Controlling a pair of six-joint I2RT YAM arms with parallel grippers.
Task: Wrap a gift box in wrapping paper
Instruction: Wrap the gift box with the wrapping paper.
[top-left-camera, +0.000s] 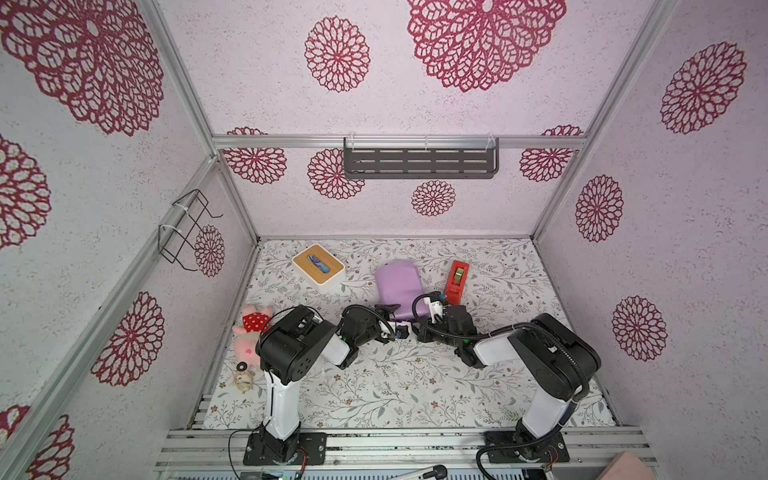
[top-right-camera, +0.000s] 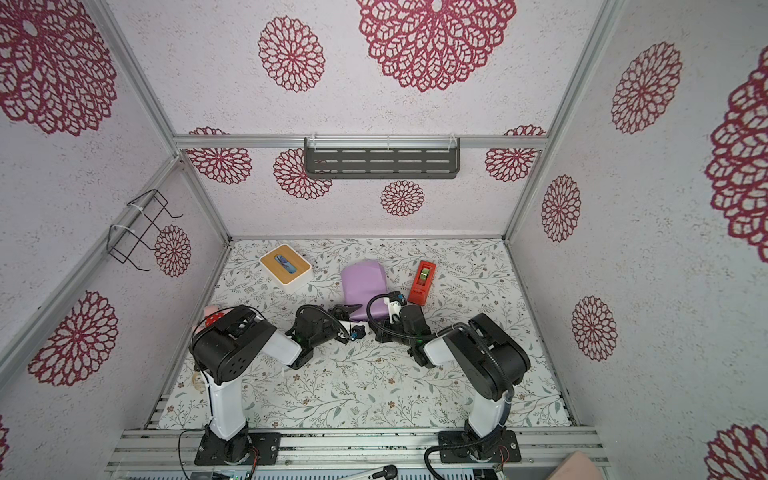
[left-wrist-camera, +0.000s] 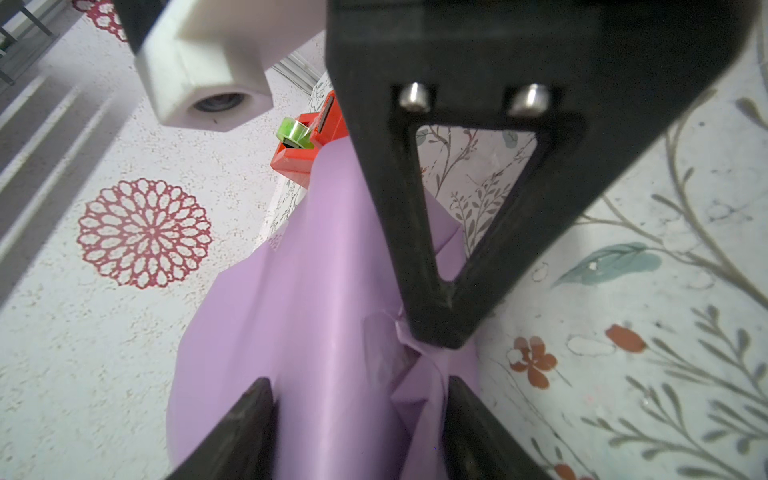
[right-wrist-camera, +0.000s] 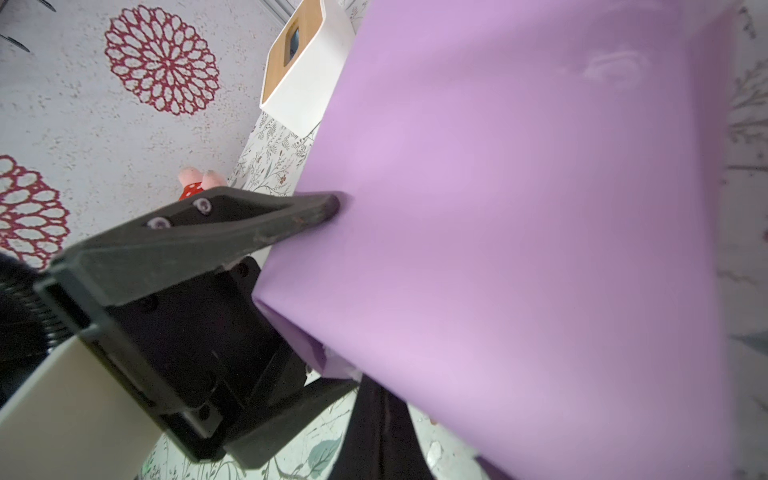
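Left wrist view: wrapping paper (left-wrist-camera: 291, 324) already folded around the gift box, mid-table, left of the red tape dispenser (top-left-camera: 457, 280). End flap probably being tucked; tape needed next. Left gripper (left-wrist-camera: 357, 386) spread, straddling the paper. Right gripper (left-wrist-camera: 432, 328) pressed together, tip pushing on a crumpled fold.

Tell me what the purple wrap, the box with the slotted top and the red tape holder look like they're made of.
The purple wrap: thin matte paper, judging by its sharp creases and folds. The slotted box: smooth white body, probably plastic, under a light wood or bamboo lid. The red tape holder: glossy moulded plastic, likely.
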